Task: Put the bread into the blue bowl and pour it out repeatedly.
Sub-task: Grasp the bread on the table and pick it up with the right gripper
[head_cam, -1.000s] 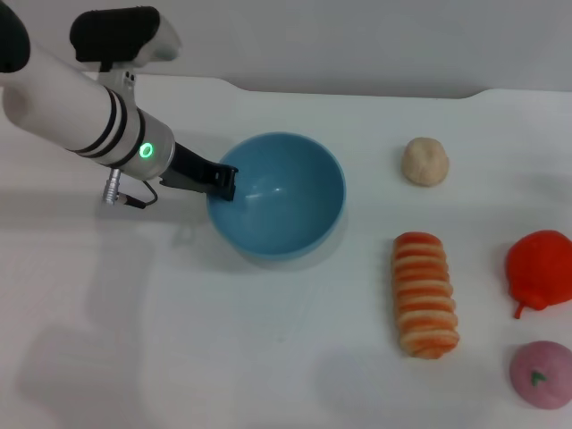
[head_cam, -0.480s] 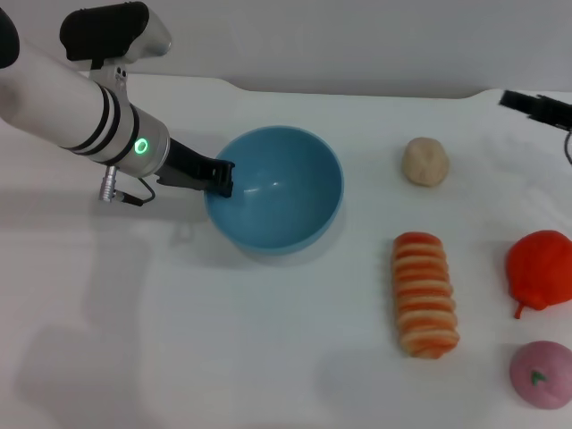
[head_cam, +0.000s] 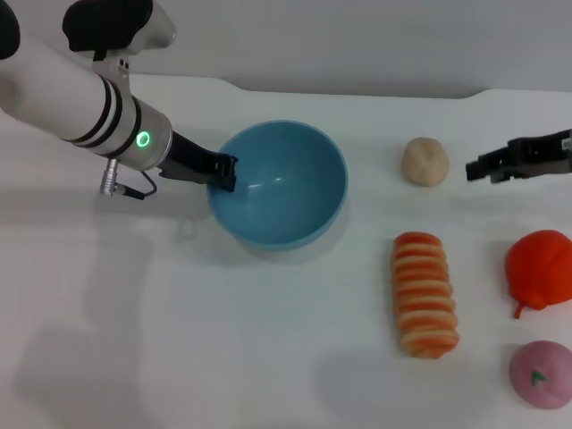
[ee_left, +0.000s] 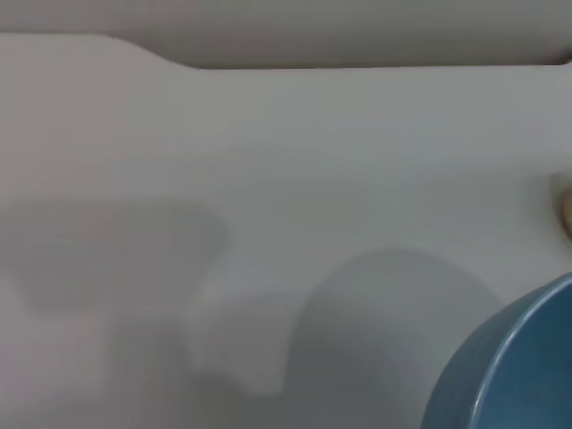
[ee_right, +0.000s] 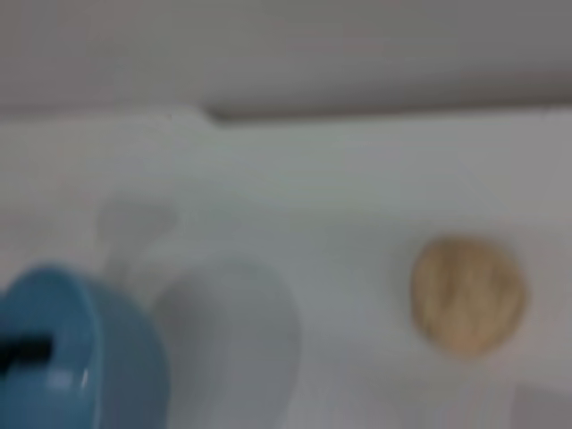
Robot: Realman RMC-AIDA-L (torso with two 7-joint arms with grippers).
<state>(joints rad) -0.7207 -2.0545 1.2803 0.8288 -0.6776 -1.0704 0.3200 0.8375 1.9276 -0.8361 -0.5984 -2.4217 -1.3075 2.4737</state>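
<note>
bread (head_cam: 426, 294) lies striped side up on the white table (head_cam: 268, 357), well right of the blue bowl (head_cam: 279, 183) and not yet in it. left gripper (head_cam: 223, 172) is clamped on the bowl's left rim. right gripper (head_cam: 478, 168) hangs near the beige ball (head_cam: 424, 162); its fingers are parted. best move: drop squarely over the loaf's middle, pinch across its width.

Left gripper (head_cam: 225, 172) reaches in from upper left; right gripper (head_cam: 474, 170) enters from right.
</note>
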